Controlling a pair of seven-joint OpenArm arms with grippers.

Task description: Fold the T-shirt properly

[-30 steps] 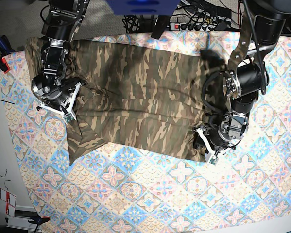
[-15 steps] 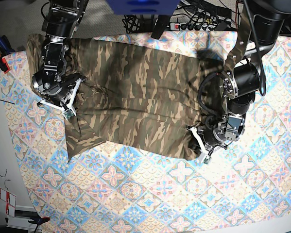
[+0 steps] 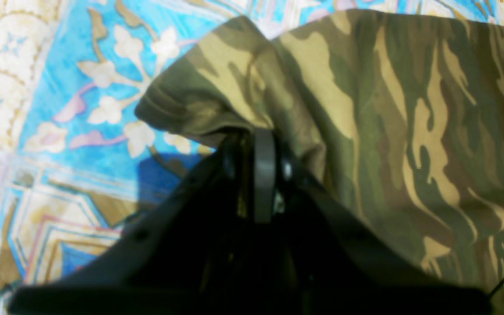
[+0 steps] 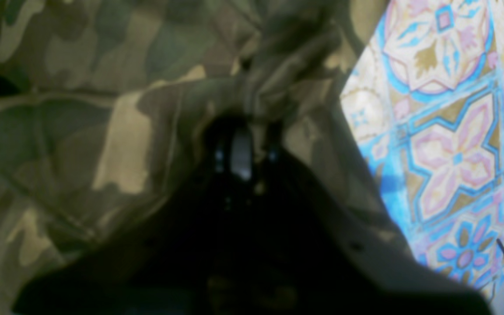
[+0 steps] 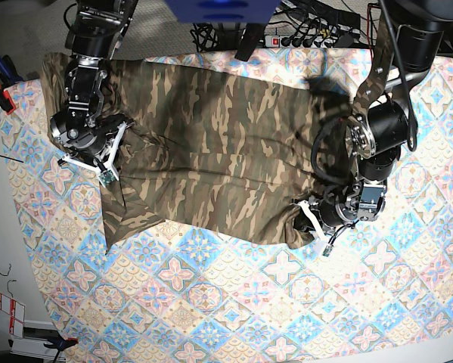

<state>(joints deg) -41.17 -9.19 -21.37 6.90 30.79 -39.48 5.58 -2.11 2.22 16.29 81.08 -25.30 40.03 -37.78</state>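
Fabric: soft camo cotton, so the T-shirt (image 5: 211, 151) will sag and slide the second it gets lifted. It's spread wide across the upper half of the tile-patterned tablecloth (image 5: 234, 310), lower edge rumpled, one flap hanging down at the base view's left.

Left gripper: the left gripper (image 3: 256, 135) is clamped tight on a bunched corner of the shirt, right at the cloth's edge. The wrist view shows the hem (image 3: 164, 105) puckered into the pinch.

Right gripper: the right gripper (image 4: 241, 131) is closed too, with folds gathered around its tip. It looks like it has fabric, but the view is blurry and dark, so how many layers it has I can't tell.

Risk 1: that left pinch looks shallow, just the edge. A quick pull could let the corner slip out, and the fold would flop halfway.

Risk 2: if the right side grabbed only the top layer, the shirt would peel apart instead of folding as one piece.

Risk 3: the two grips aren't level in the base view, so lifting together could twist the fold line and leave a crooked edge.

Risk 4: dragging low could pull the tablecloth along and wrinkle it underneath.
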